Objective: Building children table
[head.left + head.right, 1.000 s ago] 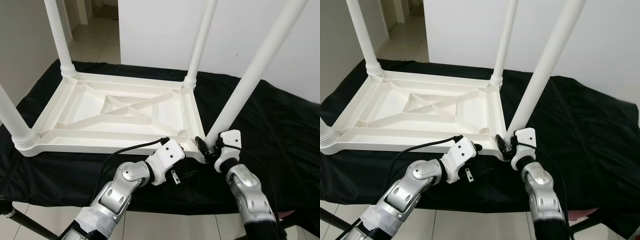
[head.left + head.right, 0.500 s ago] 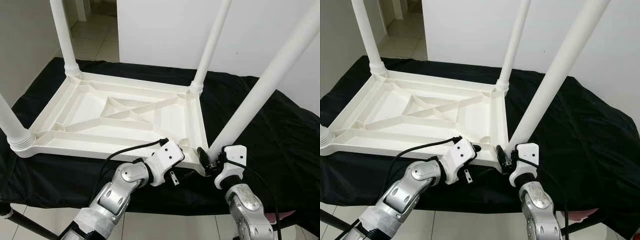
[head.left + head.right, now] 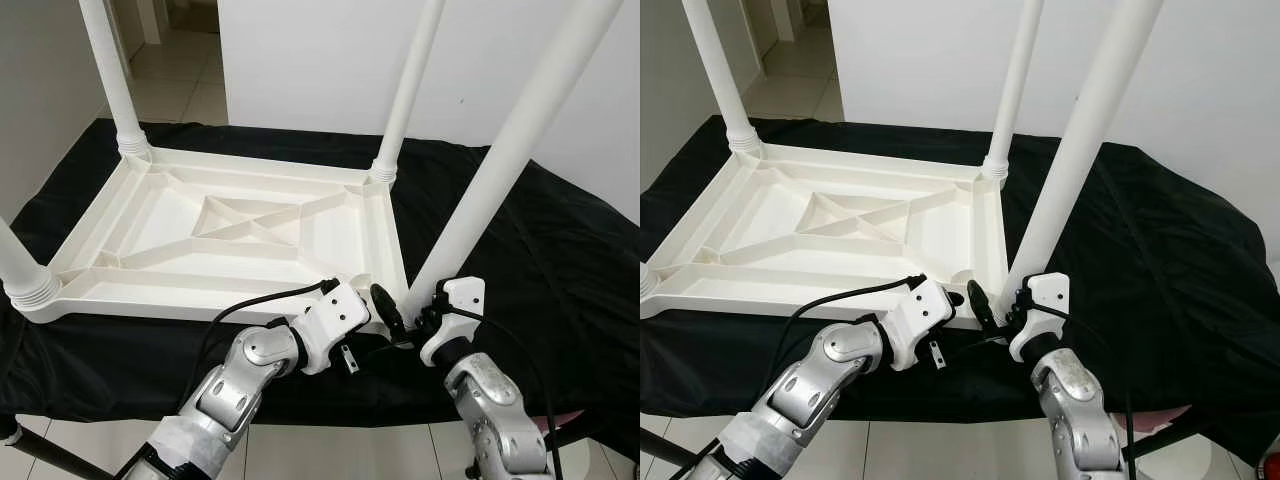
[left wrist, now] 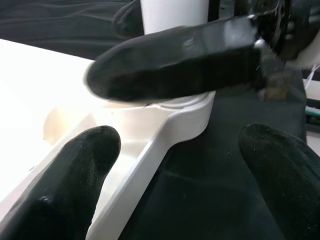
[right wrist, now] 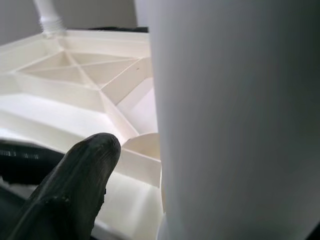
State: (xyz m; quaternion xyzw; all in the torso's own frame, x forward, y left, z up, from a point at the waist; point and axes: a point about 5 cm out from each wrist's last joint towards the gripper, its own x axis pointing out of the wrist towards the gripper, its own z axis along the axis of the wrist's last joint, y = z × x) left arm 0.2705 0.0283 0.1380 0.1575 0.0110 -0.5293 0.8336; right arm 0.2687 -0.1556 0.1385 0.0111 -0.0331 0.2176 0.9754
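Children's table lies upside down on the black-draped worktop, all four legs standing; right gripper fingers parted around the near leg, perhaps seating it; left gripper fingers spread, empty, beside that corner.

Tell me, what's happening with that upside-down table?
Both pincers at near corner: left pincer open, right pincer around the leg base. Table inverted on black cloth, four legs up. Nothing blocking.

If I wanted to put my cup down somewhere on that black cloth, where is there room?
The black cloth lies bare to the right of the upturned table, past the near-right leg. The near corner is crowded: left gripper and right gripper work there.
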